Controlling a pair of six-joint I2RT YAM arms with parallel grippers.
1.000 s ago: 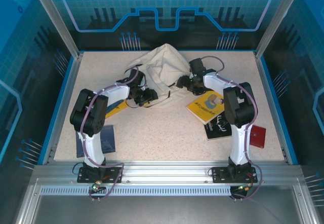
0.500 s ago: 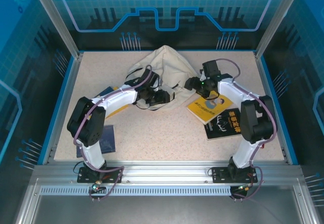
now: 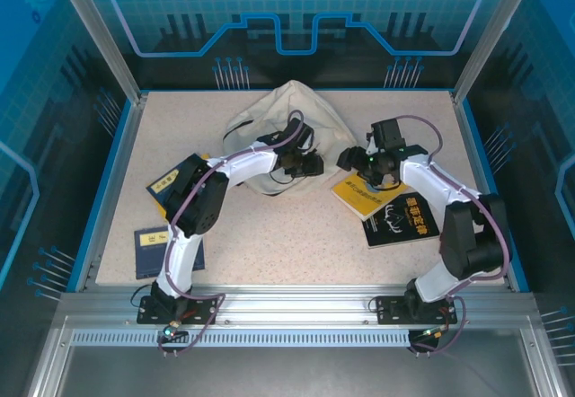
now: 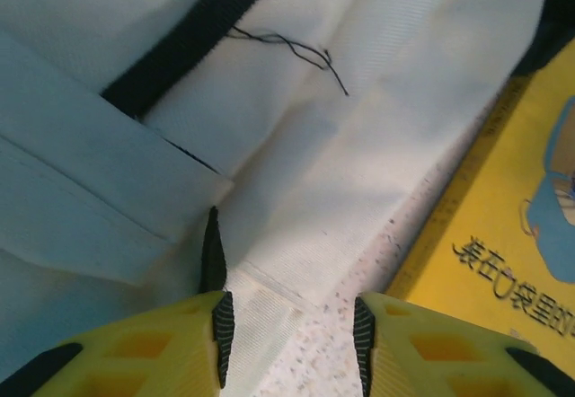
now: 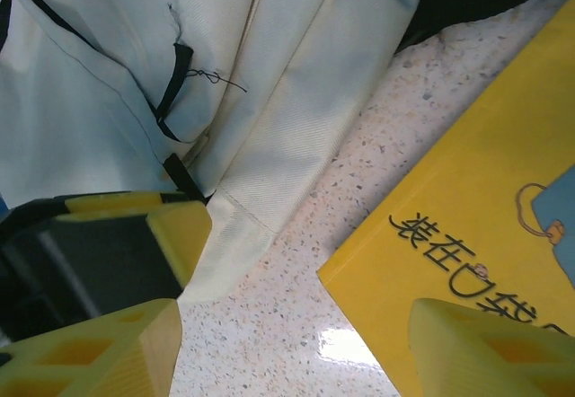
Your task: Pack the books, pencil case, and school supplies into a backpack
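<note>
The cream backpack [image 3: 286, 120] lies slumped at the back middle of the table. My left gripper [image 3: 311, 165] is at its lower right edge, open, its fingers astride a cream strap end [image 4: 260, 321] on the tabletop [image 4: 332, 343]. My right gripper [image 3: 352, 160] hovers just to the right, open and holding nothing, over bare table between the backpack [image 5: 296, 119] and a yellow book [image 5: 485, 235]. That yellow book [image 3: 364, 195] partly overlaps a black book [image 3: 402, 221]. Another yellow book [image 3: 168, 184] lies at the left. The pencil case is out of view.
A dark blue flat item [image 3: 151, 239] lies near the left arm's base. The left gripper's finger [image 5: 175, 235] sits close beside my right gripper. Blue rails edge the table on three sides. Open tabletop runs along the front middle.
The left arm has stretched right along the backpack's lower edge, its jaws narrowing. The right gripper has shifted right and nearer, toward the yellow book.
</note>
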